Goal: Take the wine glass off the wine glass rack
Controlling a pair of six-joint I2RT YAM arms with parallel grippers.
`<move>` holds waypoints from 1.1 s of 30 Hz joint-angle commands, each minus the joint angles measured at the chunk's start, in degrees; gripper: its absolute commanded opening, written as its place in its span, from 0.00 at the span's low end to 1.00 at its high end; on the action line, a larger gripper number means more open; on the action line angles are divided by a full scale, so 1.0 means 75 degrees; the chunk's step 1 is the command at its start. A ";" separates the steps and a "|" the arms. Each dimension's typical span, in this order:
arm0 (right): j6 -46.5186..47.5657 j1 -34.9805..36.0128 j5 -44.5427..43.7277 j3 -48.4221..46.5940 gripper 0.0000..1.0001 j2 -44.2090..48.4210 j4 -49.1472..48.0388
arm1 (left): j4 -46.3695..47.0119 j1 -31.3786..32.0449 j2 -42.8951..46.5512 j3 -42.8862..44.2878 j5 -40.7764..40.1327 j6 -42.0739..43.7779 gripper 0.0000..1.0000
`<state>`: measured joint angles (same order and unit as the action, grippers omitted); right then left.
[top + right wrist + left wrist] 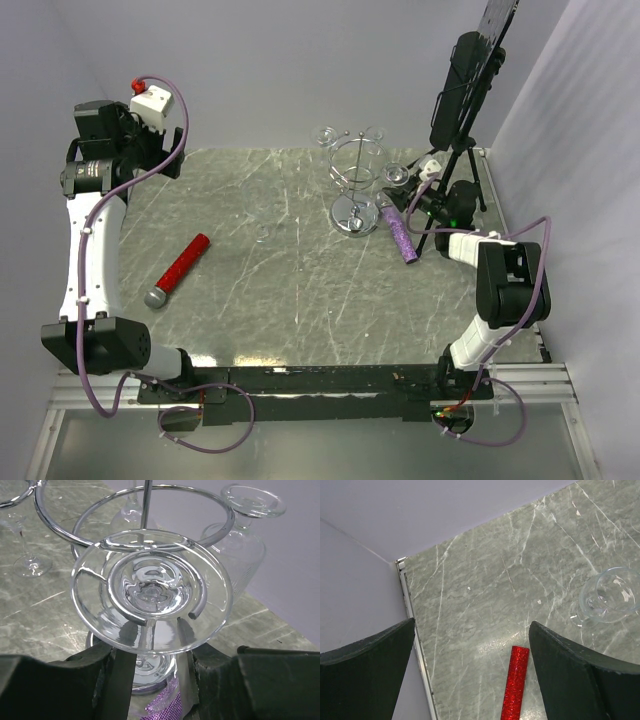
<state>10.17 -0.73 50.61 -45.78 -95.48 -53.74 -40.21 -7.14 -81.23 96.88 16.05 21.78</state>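
Four glasses show in all. Three hang foot-up on the wine glass rack (pixel 351 214), which stands right of centre in the upper half of the overhead view. These are the wine glass (pixel 150 597) on the rack's right side, a second hanging glass (pixel 375 136) and a third hanging glass (pixel 327 135) at the back. The fourth is a loose glass (pixel 265 233) on the tabletop (pixel 280 300), left of the rack. There are two glitter tubes: a red tube (pixel 180 268) at lower left and a purple tube (pixel 400 232) just right of the rack's base. One black tripod stand (pixel 462 90) fills the upper right corner.

Only the right wrist view shows the wine glass's round foot resting on a wire loop, with its stem dropping between the fingers. Only the left wrist view shows the tabletop's far corner.

The right arm bends up from the lower right, and its right tool (pixel 152 655) sits level at the rack. The jaws are narrowed on either side of the stem, and a gap is visible on the right pad's side. The left arm is folded high at upper left. Its left tool (pixel 472 625) is spread wide and holds nothing above the red tube's end.
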 commanded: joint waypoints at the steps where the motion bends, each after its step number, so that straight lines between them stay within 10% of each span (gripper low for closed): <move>1: 0.0190 0.0062 0.0061 -0.0306 0.41 -0.0066 -0.0382 | 0.0087 0.0002 0.0085 0.0196 -0.0113 0.0119 1.00; 9: 0.0284 0.0051 -0.0080 -0.0189 0.33 -0.0019 -0.0394 | 0.0099 -0.0009 0.0073 0.0196 -0.0137 0.0119 1.00; 17: 0.0413 0.0062 -0.0033 -0.0060 0.01 0.0367 -0.0020 | 0.0216 0.0002 0.0096 0.0091 -0.0055 0.0073 1.00; 33: -0.0091 -0.0031 -0.0408 0.0080 0.00 0.1153 0.0180 | 0.0591 0.0002 0.0413 -0.0425 0.0262 -0.0150 1.00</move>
<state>10.26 -0.58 48.34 -44.77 -90.63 -48.75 -38.59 -7.14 -81.01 94.13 16.56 21.50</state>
